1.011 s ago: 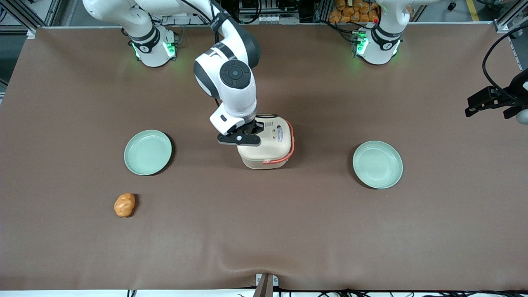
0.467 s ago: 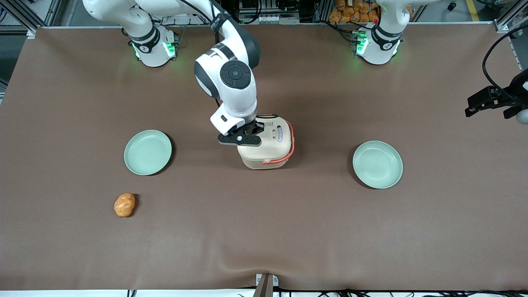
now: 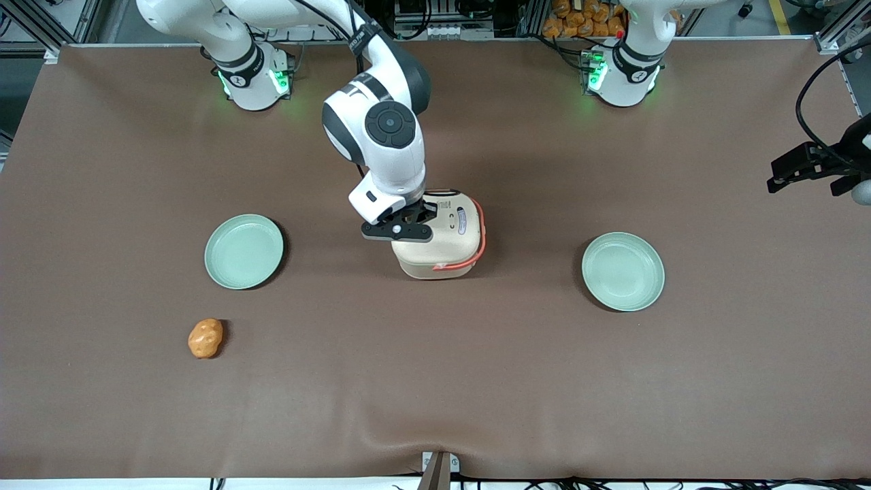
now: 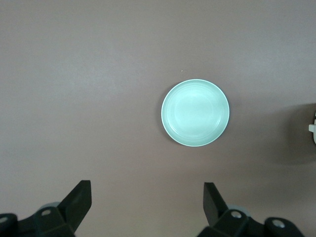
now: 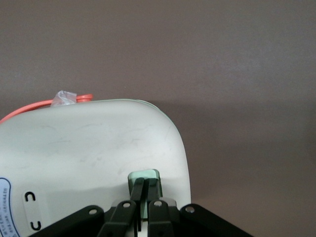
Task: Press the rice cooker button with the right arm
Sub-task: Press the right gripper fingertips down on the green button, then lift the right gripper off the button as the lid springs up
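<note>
The cream rice cooker point(image 3: 442, 238) with its orange-red strap handle point(image 3: 480, 238) stands mid-table, lid closed. The white right arm point(image 3: 381, 143) reaches down over it. Its black gripper point(image 3: 408, 219) is shut, fingers together, at the cooker's edge toward the working arm's end. In the right wrist view the gripper point(image 5: 145, 183) has its fingertips resting on the small pale green button point(image 5: 143, 177) at the edge of the cream lid point(image 5: 89, 153). The fingers cover most of the button.
A pale green plate point(image 3: 243, 251) lies toward the working arm's end, another plate point(image 3: 622, 271) point(image 4: 195, 112) toward the parked arm's end. An orange potato-like item point(image 3: 205, 338) lies nearer the front camera than the first plate. Brown cloth covers the table point(image 3: 435, 381).
The right arm has crept very slightly toward the cooker; the shut gripper stays on the cooker's edge. Nothing else has moved.
</note>
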`<state>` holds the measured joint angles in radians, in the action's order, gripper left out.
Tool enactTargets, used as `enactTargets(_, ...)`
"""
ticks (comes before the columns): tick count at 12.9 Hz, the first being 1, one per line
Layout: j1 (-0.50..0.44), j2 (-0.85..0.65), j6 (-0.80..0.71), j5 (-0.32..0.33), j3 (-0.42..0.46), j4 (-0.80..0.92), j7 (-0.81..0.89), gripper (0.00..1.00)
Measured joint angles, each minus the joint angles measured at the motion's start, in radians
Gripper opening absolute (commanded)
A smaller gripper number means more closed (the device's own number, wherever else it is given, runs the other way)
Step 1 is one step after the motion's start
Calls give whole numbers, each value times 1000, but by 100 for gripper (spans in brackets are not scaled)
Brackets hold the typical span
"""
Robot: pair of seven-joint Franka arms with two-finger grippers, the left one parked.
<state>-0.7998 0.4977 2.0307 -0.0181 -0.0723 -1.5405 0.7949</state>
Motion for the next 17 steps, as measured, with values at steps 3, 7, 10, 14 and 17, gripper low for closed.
enactTargets(3, 0, 1, 3, 0, 0, -1, 0, 11)
enactTargets(7, 0, -7, -1, 0, -1, 3, 0, 12)
enactTargets(10, 10, -42, -55, 0, -5, 46, -1, 21)
enactTargets(14, 54, -106, -235, 0, -6, 138, -92, 41)
enactTargets(17, 103, -174, -322, 0, -8, 167, -188, 85)
